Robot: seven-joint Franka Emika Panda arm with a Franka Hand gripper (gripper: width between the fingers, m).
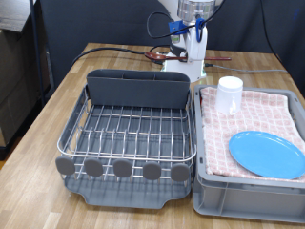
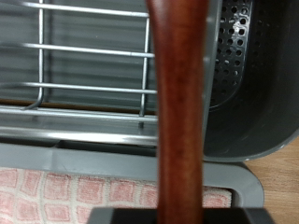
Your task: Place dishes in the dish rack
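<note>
Pinching one wooden spoon (image 2: 180, 103) between my fingers, my gripper (image 1: 195, 48) hangs above the dish rack's (image 1: 129, 134) far corner. One blue plate (image 1: 268, 154) and one white cup (image 1: 230, 94) sit on the checked cloth (image 1: 276, 114).

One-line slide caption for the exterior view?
Gripper holds wooden spoon behind the dish rack; plate, cup on checked cloth.

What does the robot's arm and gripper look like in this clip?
In the exterior view the gripper is white with pale fingers, under a silver-grey wrist section with blue detail. A black cable trails behind it across the table. No markings are legible.
</note>
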